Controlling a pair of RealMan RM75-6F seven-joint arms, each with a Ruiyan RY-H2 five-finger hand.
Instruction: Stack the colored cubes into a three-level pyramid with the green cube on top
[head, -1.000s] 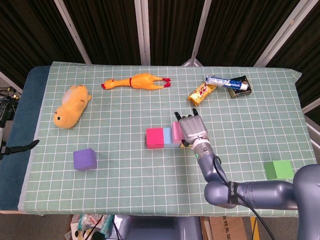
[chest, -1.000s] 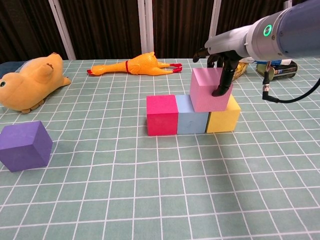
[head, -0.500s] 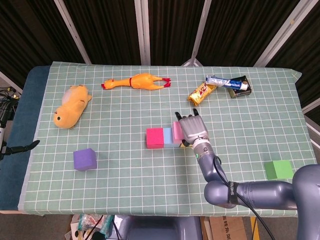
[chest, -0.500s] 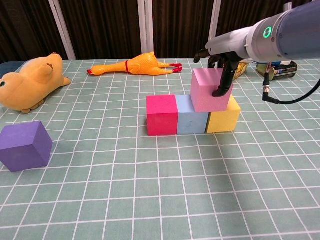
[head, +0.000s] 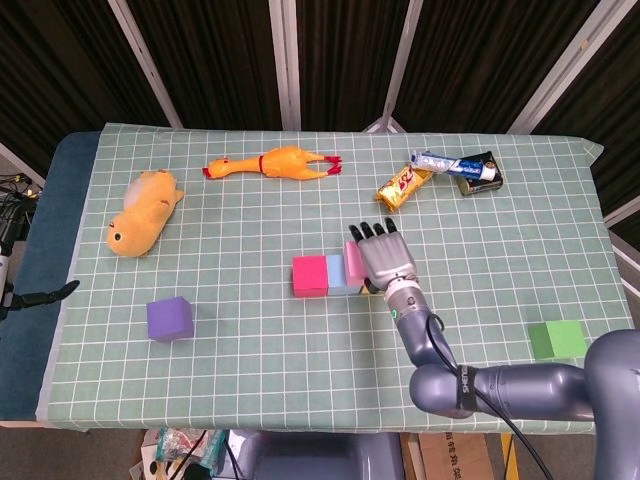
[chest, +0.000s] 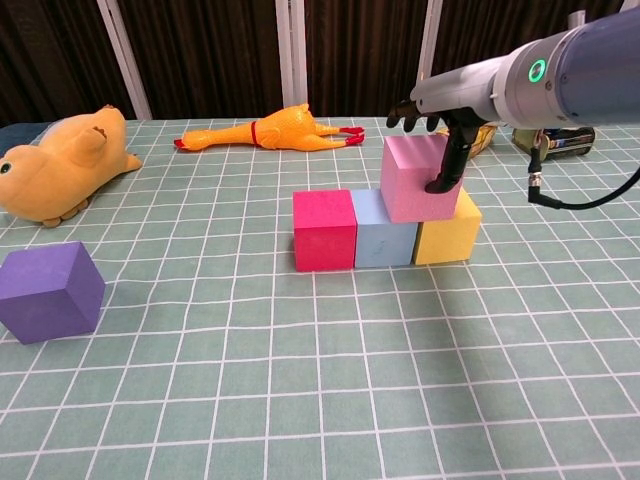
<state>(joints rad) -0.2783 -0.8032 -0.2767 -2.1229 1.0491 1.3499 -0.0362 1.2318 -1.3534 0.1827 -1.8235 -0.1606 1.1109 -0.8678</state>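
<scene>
A magenta cube (head: 310, 275) (chest: 324, 230), a light blue cube (head: 336, 272) (chest: 384, 240) and a yellow cube (chest: 447, 238) stand in a touching row at mid table. A pale pink cube (head: 352, 262) (chest: 415, 180) rests on top, across the blue and yellow ones. My right hand (head: 385, 258) (chest: 440, 120) hovers over the pink cube with its fingers stretched out beyond the cube's back edge; only the thumb touches the cube's front face. The purple cube (head: 169, 318) (chest: 48, 290) sits at the near left. The green cube (head: 557, 340) lies at the near right. My left hand is at the far left, beside the table's edge.
A yellow plush duck (head: 145, 212) (chest: 55, 170) lies at the far left and a rubber chicken (head: 275, 163) (chest: 265, 132) behind the row. A snack bar (head: 403, 185), a tube and a can (head: 476, 170) sit at the back right.
My right hand's fingers have uncurled from the pink cube's back and now stretch out straight. The pink cube stays put on the row.
</scene>
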